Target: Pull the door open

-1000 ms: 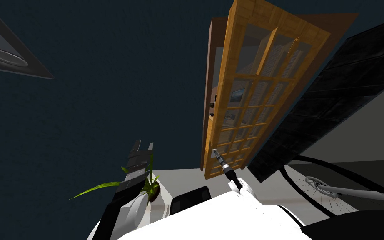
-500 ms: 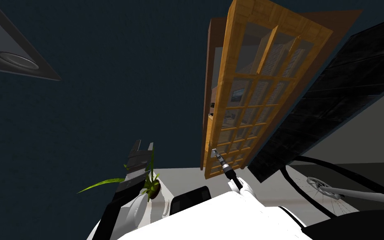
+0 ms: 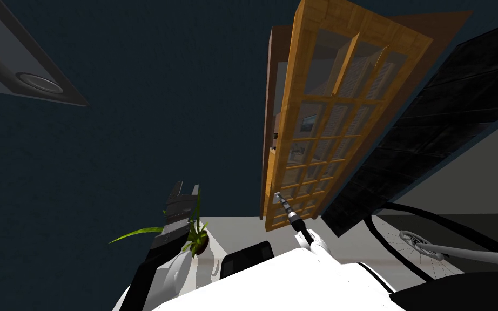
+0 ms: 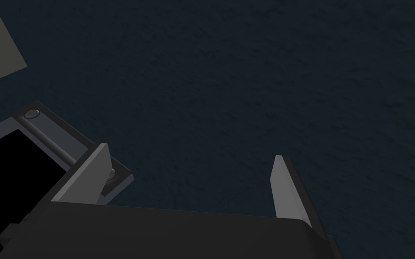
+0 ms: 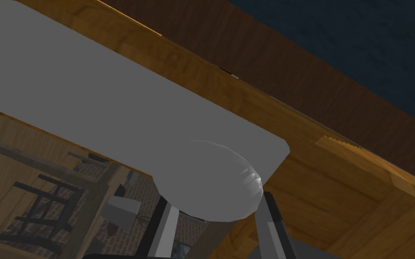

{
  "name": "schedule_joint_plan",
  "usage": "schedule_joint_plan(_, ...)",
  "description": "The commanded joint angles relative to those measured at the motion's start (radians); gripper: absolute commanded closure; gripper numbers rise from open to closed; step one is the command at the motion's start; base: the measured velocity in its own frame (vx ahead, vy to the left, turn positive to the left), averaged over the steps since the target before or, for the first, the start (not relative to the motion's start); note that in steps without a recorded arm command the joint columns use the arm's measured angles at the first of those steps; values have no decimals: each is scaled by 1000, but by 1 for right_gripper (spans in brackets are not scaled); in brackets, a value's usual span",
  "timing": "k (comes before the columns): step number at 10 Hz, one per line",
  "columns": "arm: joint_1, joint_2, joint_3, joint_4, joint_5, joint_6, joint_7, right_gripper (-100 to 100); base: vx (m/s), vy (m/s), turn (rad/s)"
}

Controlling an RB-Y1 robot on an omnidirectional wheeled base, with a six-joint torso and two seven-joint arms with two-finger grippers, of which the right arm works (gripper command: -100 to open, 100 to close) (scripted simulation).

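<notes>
A wooden door (image 3: 296,108) with many glass panes stands ajar from its dark brown frame (image 3: 268,124). Low on its free edge sits a grey plate (image 5: 89,94) with a round grey knob (image 5: 211,184). My right gripper (image 5: 218,200) is shut on that knob, one finger pressing each side. In the head view the right gripper (image 3: 278,196) reaches up to the door's lower edge. My left gripper (image 3: 184,190) is raised in front of the dark blue wall, and the left gripper (image 4: 188,180) is open with nothing between its fingers.
A black panelled surface (image 3: 431,135) slants just right of the door. A potted plant (image 3: 196,243) stands on the floor by my left arm. A bicycle wheel (image 3: 421,248) lies at the right. A grey fixture (image 3: 37,81) shows at the upper left.
The grey fixture and the plant in the head picture have drifted a little to the right, so I have turned slightly. My right gripper stays on the knob, and the door's angle looks almost the same.
</notes>
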Motion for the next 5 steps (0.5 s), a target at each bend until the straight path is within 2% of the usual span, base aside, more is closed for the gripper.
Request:
schedule_joint_plan(1,-5,15,19,11,-1,-3,-31,100,-33,-15,20)
schedule_joint_plan(2,-7,14,30,13,-16,-2,-72,100,-31,-15,31)
schedule_joint_plan(3,-7,14,30,13,-16,-2,-72,100,-24,-10,5)
schedule_joint_plan(4,-10,12,41,16,-31,-2,-112,100,-22,-5,52)
schedule_joint_plan(5,-10,12,41,16,-31,-2,-114,100,-20,-1,21)
